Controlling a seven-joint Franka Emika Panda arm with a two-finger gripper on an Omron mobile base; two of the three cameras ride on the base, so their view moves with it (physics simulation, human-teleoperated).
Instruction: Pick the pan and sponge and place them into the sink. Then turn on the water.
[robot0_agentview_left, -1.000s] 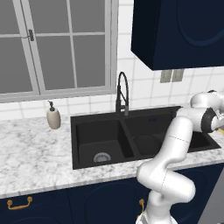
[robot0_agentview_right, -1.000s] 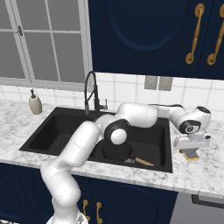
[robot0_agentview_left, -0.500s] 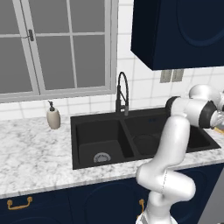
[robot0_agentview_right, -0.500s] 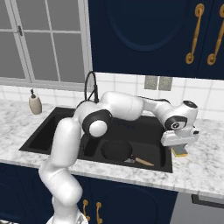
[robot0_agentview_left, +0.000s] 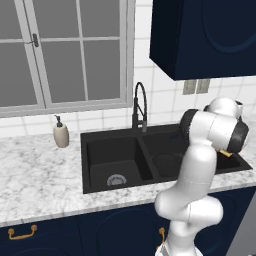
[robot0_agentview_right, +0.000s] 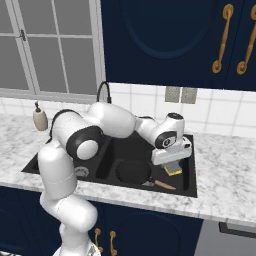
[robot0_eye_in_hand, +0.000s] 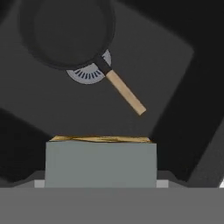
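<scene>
My gripper (robot0_agentview_right: 173, 163) is shut on the sponge (robot0_agentview_right: 174, 168), yellow with a grey top, and holds it above the right basin of the black sink (robot0_agentview_right: 192, 172). In the hand view the sponge (robot0_eye_in_hand: 100, 162) sits close at the bottom, between the fingers. Below it the pan (robot0_eye_in_hand: 65, 35) lies in the basin with its wooden handle (robot0_eye_in_hand: 125, 92) pointing toward the sponge. The right base view has the pan (robot0_agentview_right: 133, 171) just left of the gripper. No water is in view at the faucet (robot0_agentview_left: 140, 103).
A white soap dispenser (robot0_agentview_left: 61, 134) stands on the marble counter (robot0_agentview_left: 35, 175) left of the sink (robot0_agentview_left: 95, 189). The left basin has a round metal drain (robot0_agentview_left: 116, 179). Dark cabinets hang above, and a window is behind the counter.
The gripper has carried the sponge leftward from over the counter at the sink's right to above the right basin. The pan has stayed in place.
</scene>
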